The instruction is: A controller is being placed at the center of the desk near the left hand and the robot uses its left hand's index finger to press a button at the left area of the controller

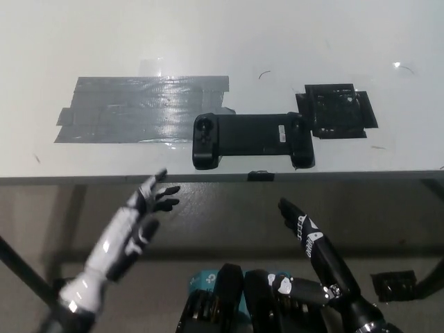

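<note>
Across the upper part of the head view lies a pale bench [208,41], its front edge running straight across the middle of the picture. On the bench, left of centre, is a wide patch of dark tape [132,111], glossy with reflected light. A smaller black taped square [336,111] sits to the right. Between them, close to the front edge, lies the controller [251,139]: a long black bar with a grip at each end, its left grip [205,141] carrying a small round stick or button; finer detail is too small to make out. The controller touches the right corner of the tape patch and sits just beside the square. Below the bench edge, in front of it and not yet over the surface, the white left robot hand [142,218] is raised with fingers spread and holding nothing, one finger pointing up toward the edge, short of the left grip. The black right robot hand [305,232] rests lower right, below the edge, empty, with its fingers extended together. As a judgement: the controller is already in place, so that part seems done; the press itself is not yet made, and the left robot hand must first reach over the edge to the left grip.
</note>
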Available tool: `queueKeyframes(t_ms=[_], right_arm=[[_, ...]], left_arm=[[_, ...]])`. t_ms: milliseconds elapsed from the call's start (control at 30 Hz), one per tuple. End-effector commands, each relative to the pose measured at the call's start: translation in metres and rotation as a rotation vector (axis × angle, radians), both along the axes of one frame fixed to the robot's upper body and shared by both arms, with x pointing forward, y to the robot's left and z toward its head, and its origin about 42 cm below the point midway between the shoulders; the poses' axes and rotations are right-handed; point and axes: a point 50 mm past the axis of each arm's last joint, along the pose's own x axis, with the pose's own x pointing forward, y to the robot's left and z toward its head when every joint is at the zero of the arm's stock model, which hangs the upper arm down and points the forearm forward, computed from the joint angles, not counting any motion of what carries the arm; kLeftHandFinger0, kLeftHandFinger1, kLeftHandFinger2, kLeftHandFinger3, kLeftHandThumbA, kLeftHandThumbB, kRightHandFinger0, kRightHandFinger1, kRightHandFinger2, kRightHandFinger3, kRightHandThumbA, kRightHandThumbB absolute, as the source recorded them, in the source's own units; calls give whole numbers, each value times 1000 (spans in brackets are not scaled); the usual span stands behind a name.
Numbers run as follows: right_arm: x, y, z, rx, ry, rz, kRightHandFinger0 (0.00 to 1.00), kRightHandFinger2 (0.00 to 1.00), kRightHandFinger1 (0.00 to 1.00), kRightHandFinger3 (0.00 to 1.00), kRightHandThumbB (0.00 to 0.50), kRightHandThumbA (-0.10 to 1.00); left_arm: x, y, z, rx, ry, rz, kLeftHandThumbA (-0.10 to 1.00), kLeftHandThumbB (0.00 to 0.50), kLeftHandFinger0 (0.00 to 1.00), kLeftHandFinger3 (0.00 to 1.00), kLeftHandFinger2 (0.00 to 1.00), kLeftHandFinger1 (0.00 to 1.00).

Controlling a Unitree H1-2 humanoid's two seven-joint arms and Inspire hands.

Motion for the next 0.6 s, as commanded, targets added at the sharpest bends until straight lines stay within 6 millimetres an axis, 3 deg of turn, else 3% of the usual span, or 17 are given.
queueKeyframes(t_ms=[0, 67, 100, 133, 167, 200, 233, 300, 333, 433, 467, 500, 533, 567], right_arm=[[-7, 2, 13, 27, -82, 25, 1000, 1000, 1000, 1000, 240, 858], [-6, 2, 14, 23, -87, 25, 1000, 1000, 1000, 1000, 229, 854], [-6, 2, 14, 22, -88, 26, 1000, 1000, 1000, 1000, 226, 854], [-6, 2, 14, 21, -89, 25, 1000, 1000, 1000, 1000, 222, 851], [-6, 2, 14, 23, -88, 25, 1000, 1000, 1000, 1000, 226, 851], [-7, 2, 14, 24, -87, 26, 1000, 1000, 1000, 1000, 227, 851], [-7, 2, 13, 25, -85, 27, 1000, 1000, 1000, 1000, 228, 850], [-7, 2, 13, 19, -83, 29, 1000, 1000, 1000, 1000, 226, 850], [-6, 3, 13, 14, -87, 32, 1000, 1000, 1000, 1000, 221, 861], [-6, 2, 14, 1, -91, 40, 1000, 1000, 1000, 1000, 225, 871], [-6, 3, 14, 0, -91, 41, 1000, 1000, 1000, 1000, 227, 866], [-6, 3, 15, 0, -91, 42, 1000, 1000, 1000, 1000, 226, 863], [-6, 3, 15, 0, -91, 43, 1000, 1000, 1000, 1000, 226, 862], [-7, 3, 15, 3, -88, 45, 1000, 1000, 1000, 1000, 226, 857]], left_arm=[[50, 22, 105, 183, 222, -309, 1000, 325, 278, 1000, 398, 280], [72, 28, 134, 205, 290, -357, 1000, 329, 170, 1000, 290, 150], [82, 29, 146, 203, 319, -375, 1000, 330, 26, 1000, 191, 31], [96, 29, 162, 208, 362, -396, 1000, 344, 0, 1000, 111, 0], [104, 29, 168, 212, 383, -407, 1000, 353, 147, 1000, 33, 0], [111, 28, 173, 212, 400, -419, 1000, 352, 210, 1000, 29, 0], [123, 28, 178, 211, 430, -433, 1000, 369, 138, 1000, 1, 0], [144, 25, 184, 244, 483, -433, 1000, 362, 196, 1000, 0, 0], [151, 24, 186, 267, 501, -424, 1000, 365, 110, 1000, 0, 0], [175, 17, 190, 343, 587, -417, 1000, 392, 83, 1000, 0, 0], [181, 15, 190, 360, 613, -421, 1000, 396, 3, 1000, 0, 0], [189, 13, 190, 368, 650, -427, 1000, 401, 0, 1000, 0, 0], [191, 12, 190, 375, 663, -426, 1000, 405, 144, 1000, 0, 0], [198, 8, 187, 391, 691, -409, 1000, 414, 156, 1000, 0, 0]])
